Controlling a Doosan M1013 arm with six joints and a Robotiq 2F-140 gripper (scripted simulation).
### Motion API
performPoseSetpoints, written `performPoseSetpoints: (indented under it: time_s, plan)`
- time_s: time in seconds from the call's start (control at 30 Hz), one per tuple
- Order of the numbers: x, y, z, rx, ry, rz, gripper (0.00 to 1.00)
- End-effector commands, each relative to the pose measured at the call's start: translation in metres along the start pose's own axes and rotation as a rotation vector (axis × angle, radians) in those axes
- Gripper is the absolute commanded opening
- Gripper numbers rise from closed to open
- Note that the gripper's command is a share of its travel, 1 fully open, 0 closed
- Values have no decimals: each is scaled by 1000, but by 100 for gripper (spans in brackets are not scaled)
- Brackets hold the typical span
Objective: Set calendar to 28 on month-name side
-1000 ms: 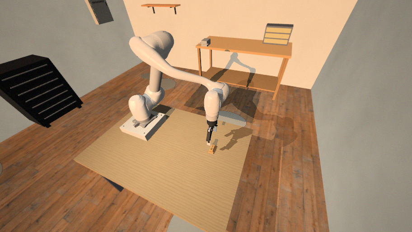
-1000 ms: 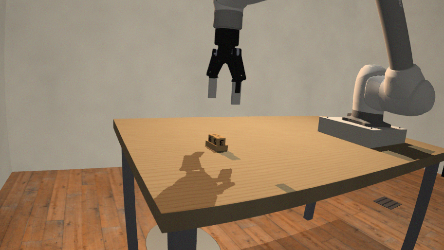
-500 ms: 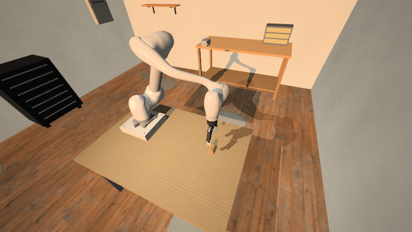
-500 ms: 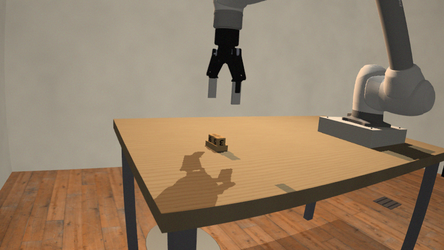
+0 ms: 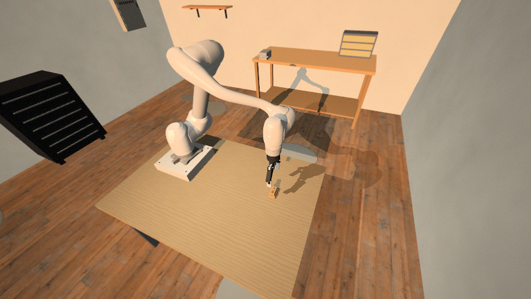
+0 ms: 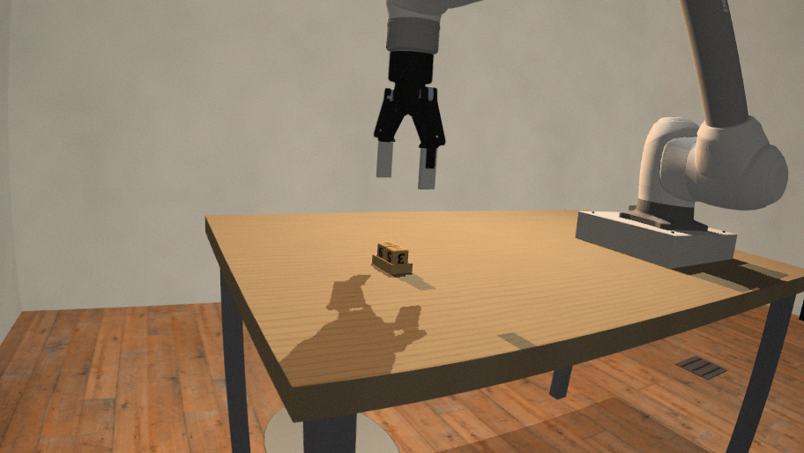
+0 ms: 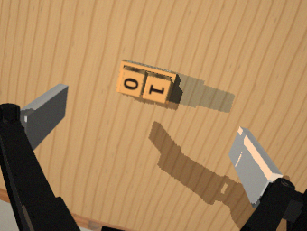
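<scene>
A small wooden calendar tray [image 6: 392, 264] with two digit cubes stands on the table. It shows in the top view [image 5: 273, 192] near the table's far right edge. In the wrist view the cubes' top faces read 0 [image 7: 131, 85] and 1 [image 7: 157, 89]. In the exterior view the side toward that camera shows a 3 [image 6: 400, 258] on the right cube; the left cube's digit is too small to read. My gripper [image 6: 406, 168] hangs open and empty well above the tray, pointing down. It also shows in the top view [image 5: 268, 180] and the wrist view [image 7: 153, 142].
The arm's white base block [image 6: 656, 236] sits at the table's right end in the exterior view. The table's edge [image 7: 120, 228] shows only at the bottom left corner in the wrist view. A wooden bench [image 5: 315, 63] stands against the far wall.
</scene>
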State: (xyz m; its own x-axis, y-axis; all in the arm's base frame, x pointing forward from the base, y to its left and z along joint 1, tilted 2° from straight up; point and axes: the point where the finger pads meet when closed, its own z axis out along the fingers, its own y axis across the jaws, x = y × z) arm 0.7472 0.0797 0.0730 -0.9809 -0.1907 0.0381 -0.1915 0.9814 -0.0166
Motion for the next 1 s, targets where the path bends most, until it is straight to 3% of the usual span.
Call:
performPoseSetpoints:
  time_s: [0.0, 0.23, 0.43, 0.53, 0.6, 0.97]
  plan:
    - [-5, 2, -3, -2, -10, 5, 100]
    - [-5, 2, -2, -3, -10, 72, 100]
    - [-5, 2, 5, -5, -10, 376, 100]
    - [-5, 2, 5, -5, -10, 391, 100]
    - [-5, 2, 9, -6, -9, 543, 100]
    - [-5, 3, 19, -9, -7, 996, 100]
